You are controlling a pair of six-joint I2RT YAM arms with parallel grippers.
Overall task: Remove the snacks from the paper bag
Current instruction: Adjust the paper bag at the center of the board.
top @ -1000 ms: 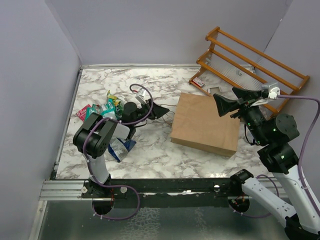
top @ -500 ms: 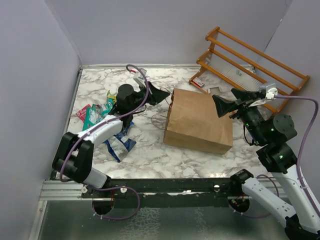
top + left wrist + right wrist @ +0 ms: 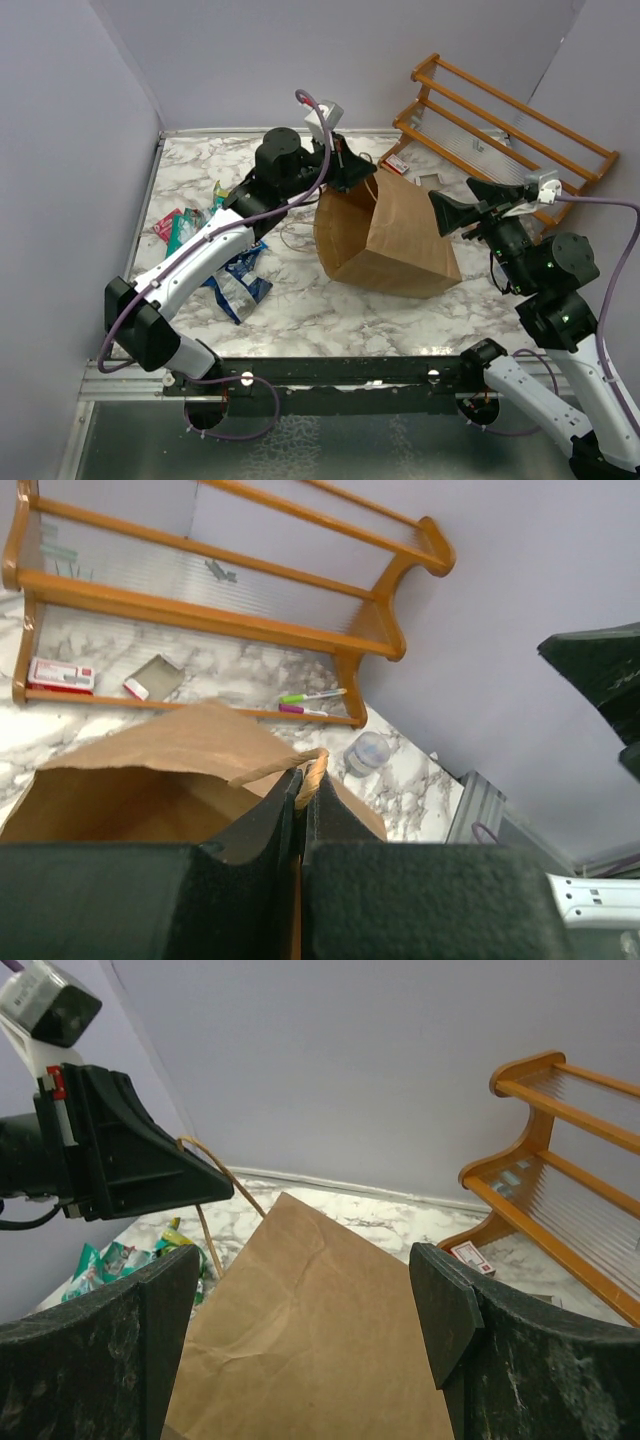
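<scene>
The left claw (image 3: 362, 168) is clamped tight on the twisted-paper handle (image 3: 314, 767) of the brown paper bag (image 3: 400, 245). The bag's mouth edge is held up off the marble table (image 3: 300, 310), and the mouth is seen gaping just beneath that claw. The right claw (image 3: 442, 213) is spread wide with nothing gripped, poised just above the bag's other end. The snacks (image 3: 190, 230) are seen outside the bag, scattered well to the left of the left claw, with a blue packet (image 3: 238, 285) under its arm. A wooden rack (image 3: 500, 120) is seen beyond the right claw.
</scene>
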